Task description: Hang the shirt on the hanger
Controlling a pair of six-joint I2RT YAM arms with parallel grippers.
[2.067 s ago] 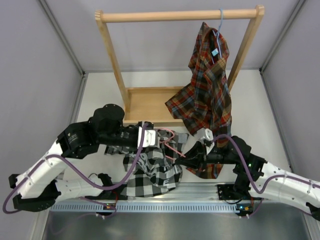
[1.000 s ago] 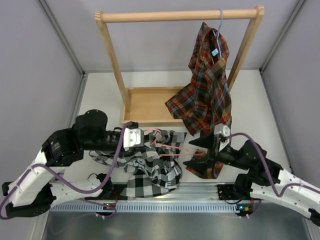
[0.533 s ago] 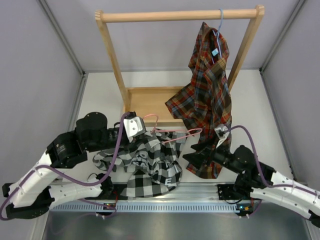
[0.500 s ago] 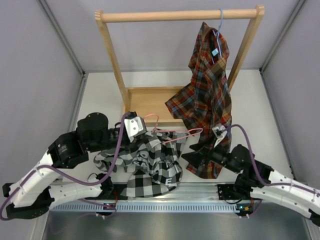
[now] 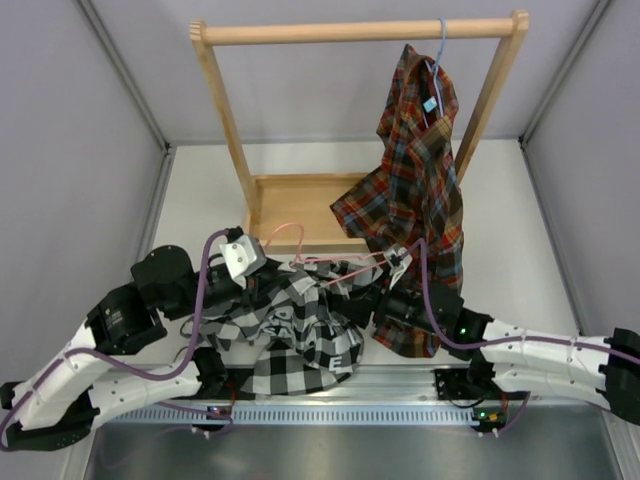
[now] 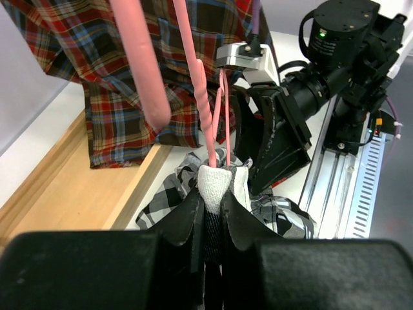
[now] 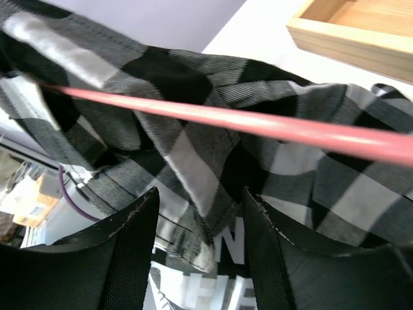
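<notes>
**At the table's near edge: hanger pinched on the left, shirt bunched under it**

Toward the left, the left gripper (image 6: 222, 188) has its fingers pressed together on the hanger (image 7: 258, 123). It grips where the pink wires twist together below the hook, and the hook rises just above the fingertips. From there one pink arm of the hanger runs rightward over the shirt (image 5: 300, 330). The shirt hangs bunched from the left gripper between the two arms, white lettering showing among its folds. Part of the cloth is draped up around the wire.

Right of the shirt, the right gripper (image 7: 200, 197) points into the shirt with its fingers spread. Check fabric lies between them and the pink wire crosses just beyond their tips.

Farther right and behind, a plaid shirt (image 5: 415, 170) hangs on a blue hanger (image 5: 440, 45) from the wooden rack (image 5: 360, 32).
</notes>
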